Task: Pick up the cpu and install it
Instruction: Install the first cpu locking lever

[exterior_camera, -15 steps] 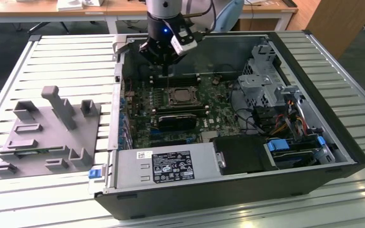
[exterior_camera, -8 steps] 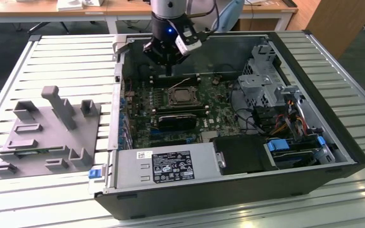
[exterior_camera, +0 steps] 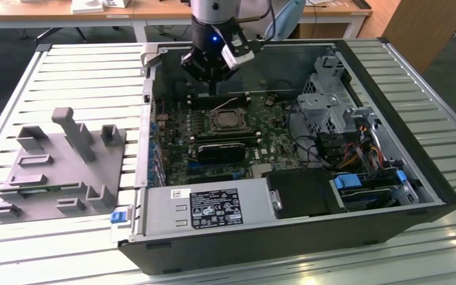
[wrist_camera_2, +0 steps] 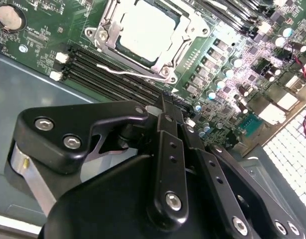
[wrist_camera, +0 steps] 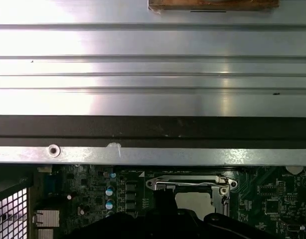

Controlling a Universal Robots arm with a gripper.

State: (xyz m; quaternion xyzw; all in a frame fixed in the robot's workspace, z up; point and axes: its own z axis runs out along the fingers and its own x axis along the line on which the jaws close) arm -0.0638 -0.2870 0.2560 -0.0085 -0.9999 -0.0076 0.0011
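Observation:
The cpu (wrist_camera_2: 144, 28) is a silvery square lying inside the metal frame of the motherboard socket (wrist_camera_2: 104, 34). It also shows as a pale patch within that frame in the first wrist view (wrist_camera: 193, 199), and in the exterior view (exterior_camera: 226, 121) at the board's middle. My gripper (exterior_camera: 212, 90) hangs just above the board, slightly behind the socket and apart from it. In the second wrist view its black fingers (wrist_camera_2: 165, 124) are pressed together with nothing between them. A thin wire lever (wrist_camera_2: 125, 73) sticks up at the socket's far side.
The open computer case (exterior_camera: 145, 119) lies on a slatted metal table (exterior_camera: 69, 77). A grey tray (exterior_camera: 54, 166) with upright posts stands at the exterior view's left. Inside the case are a power supply (exterior_camera: 212, 208), a drive cage (exterior_camera: 331, 89) and loose cables (exterior_camera: 355, 148).

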